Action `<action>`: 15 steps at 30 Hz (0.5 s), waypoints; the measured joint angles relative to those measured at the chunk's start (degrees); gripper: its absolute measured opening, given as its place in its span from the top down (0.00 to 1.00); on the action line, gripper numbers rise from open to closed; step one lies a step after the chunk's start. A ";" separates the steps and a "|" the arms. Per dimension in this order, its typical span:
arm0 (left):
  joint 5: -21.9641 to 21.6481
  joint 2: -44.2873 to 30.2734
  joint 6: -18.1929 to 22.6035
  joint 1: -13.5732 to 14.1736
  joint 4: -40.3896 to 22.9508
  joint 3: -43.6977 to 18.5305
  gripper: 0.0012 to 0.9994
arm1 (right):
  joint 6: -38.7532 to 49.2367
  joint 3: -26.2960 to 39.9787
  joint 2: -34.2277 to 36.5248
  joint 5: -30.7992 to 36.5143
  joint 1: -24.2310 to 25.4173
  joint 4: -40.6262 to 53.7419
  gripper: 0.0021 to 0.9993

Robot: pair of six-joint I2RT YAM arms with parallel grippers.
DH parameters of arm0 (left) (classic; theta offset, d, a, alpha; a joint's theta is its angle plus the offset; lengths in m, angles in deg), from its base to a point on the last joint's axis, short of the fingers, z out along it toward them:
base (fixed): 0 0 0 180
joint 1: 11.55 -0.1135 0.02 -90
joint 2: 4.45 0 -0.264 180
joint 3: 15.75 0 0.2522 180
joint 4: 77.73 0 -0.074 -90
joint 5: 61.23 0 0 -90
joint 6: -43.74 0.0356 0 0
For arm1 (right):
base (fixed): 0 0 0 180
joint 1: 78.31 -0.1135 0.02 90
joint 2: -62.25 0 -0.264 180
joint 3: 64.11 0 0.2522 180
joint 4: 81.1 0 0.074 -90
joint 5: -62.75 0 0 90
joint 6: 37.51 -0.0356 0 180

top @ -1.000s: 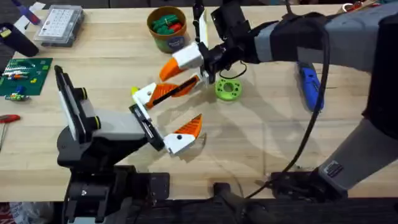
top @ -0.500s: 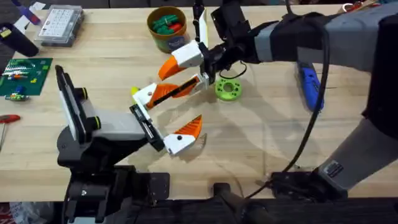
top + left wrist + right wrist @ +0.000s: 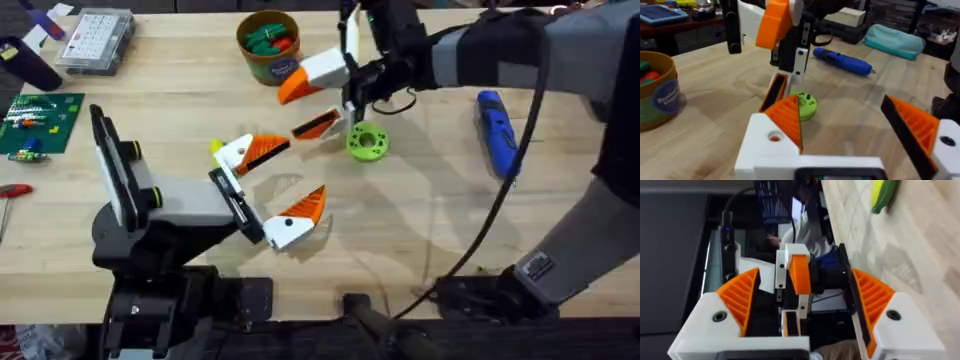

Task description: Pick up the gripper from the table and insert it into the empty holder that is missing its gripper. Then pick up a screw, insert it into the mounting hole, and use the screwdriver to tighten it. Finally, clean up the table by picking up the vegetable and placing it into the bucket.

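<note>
Beside the bucket [image 3: 268, 42], right gripper [image 3: 322, 100] seemingly open; left gripper [image 3: 270, 187] open.

Blue screwdriver [image 3: 497, 132]; orange-brown bucket [image 3: 268, 44], blue label.

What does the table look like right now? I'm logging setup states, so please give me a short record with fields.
left gripper: open, white fingers with orange ribbed pads, well above the table
right gripper: open, reaching across the middle, its lower finger beside the flat green disc with holes
blue pen-shaped screwdriver: lying on the light wooden table, apart from both grippers
round orange-brown bucket with a blue label: upright at the far edge, green and red pieces inside
</note>
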 joint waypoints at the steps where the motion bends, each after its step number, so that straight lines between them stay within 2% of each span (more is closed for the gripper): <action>1: 0.00 0.00 0.00 0.00 0.00 0.00 0.01 | 0.10 0.00 0.00 0.00 0.81 0.00 0.01; 9: 0.00 0.00 0.00 0.00 0.00 0.00 0.01 | 0.17 0.00 -0.32 0.66 5.95 -0.22 0.01; 15: 0.00 0.00 0.00 0.00 0.00 0.00 0.01 | 0.14 0.00 -0.61 6.77 7.95 -0.24 0.01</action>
